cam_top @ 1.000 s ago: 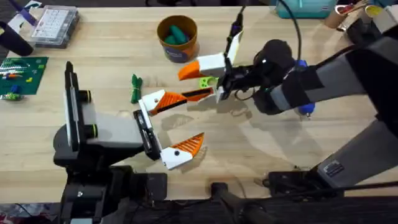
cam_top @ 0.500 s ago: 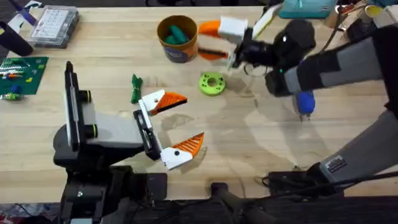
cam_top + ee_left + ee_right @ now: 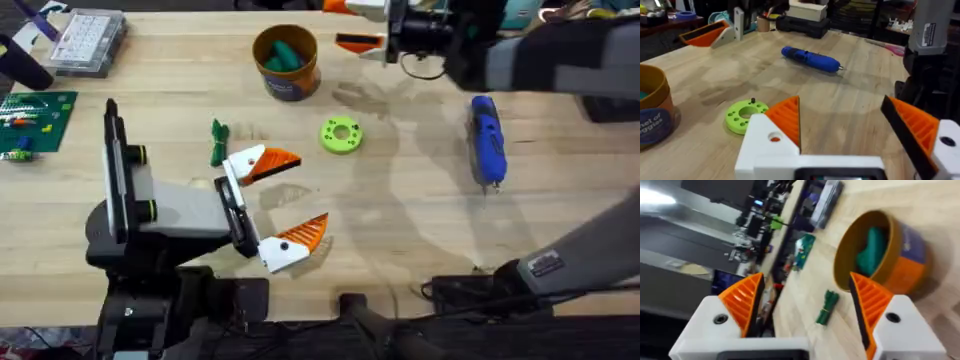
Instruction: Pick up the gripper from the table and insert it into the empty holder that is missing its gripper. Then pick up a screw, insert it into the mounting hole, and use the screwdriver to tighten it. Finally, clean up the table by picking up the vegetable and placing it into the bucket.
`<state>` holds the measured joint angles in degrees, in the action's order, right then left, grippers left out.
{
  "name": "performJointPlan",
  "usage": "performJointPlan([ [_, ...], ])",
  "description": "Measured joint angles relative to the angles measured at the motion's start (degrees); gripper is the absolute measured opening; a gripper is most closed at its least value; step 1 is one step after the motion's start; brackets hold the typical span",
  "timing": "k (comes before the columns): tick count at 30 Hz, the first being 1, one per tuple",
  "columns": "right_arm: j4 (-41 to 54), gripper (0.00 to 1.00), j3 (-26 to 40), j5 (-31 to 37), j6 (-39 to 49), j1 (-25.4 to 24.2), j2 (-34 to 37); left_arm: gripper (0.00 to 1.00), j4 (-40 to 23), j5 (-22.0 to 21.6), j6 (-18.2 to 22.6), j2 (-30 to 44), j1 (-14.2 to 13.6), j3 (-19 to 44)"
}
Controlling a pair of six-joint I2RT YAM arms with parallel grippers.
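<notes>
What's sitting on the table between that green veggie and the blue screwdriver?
From overhead, a lime-green ring lies between the vegetable and the screwdriver.

Overhead downward; low wrist views, shared bucket (image 3: pixel 285 62) between.

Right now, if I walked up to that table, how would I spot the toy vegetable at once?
Find the yellow-orange bucket at the table's far side, then look nearer and slightly left. The vegetable lies flat on bare wood, just left of the left gripper. It is slim, dark green, with a bow-like top; the ring is lime green.
</notes>
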<state>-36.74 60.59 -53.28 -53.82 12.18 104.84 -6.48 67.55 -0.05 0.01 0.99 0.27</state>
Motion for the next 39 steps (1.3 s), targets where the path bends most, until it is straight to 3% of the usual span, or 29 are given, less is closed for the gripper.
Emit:
performJointPlan([
  [8,31.49,0.996,0.88,5.10,18.85,-3.21,-13.76,0.986,0.00,0.00,0.02,0.00,0.00,0.00],
  [15,57.15,0.996,1.18,15.25,36.13,-2.67,-26.72,0.986,0.00,0.02,0.01,0.00,0.00,0.00],
  [20,71.09,0.997,1.30,24.38,45.22,-0.80,-31.03,0.986,0.00,0.02,0.00,0.00,0.00,0.00],
  [26,80.18,0.997,1.27,35.49,49.76,5.34,-31.53,0.986,0.00,0.01,0.00,0.00,0.00,0.00],
  [33,79.91,0.997,1.27,44.68,51.31,12.62,-31.58,0.986,0.00,0.02,0.00,0.00,0.00,0.00],
  [39,78.73,0.997,1.27,47.93,51.55,14.84,-29.71,0.986,0.00,0.02,0.00,0.00,0.00,0.00],
])
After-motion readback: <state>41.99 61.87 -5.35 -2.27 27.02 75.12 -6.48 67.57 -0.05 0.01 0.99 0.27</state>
